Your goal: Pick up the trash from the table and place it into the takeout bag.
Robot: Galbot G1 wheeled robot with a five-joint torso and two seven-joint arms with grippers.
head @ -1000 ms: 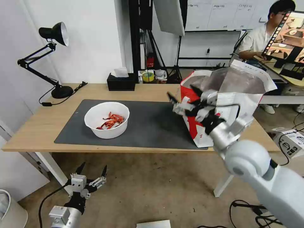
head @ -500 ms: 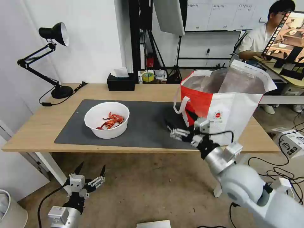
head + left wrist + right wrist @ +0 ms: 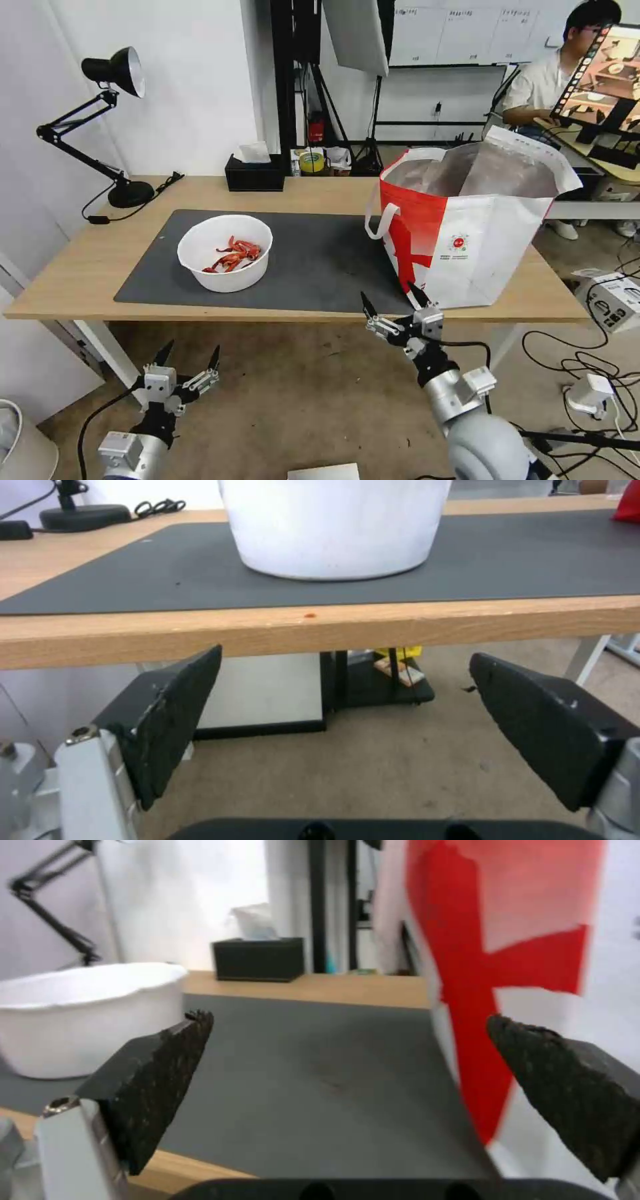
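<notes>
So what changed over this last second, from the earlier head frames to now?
The right gripper came down and back from the mouth of the takeout bag to just above the table front edge, open and empty throughout. The left gripper stayed parked low, open. The white bowl of shells, the bag and the tissue box kept their places.

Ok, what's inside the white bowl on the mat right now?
The white bowl holds red-orange shells lying along its bottom. Its near wall hides part of the floor, so anything tucked there cannot be seen.
</notes>
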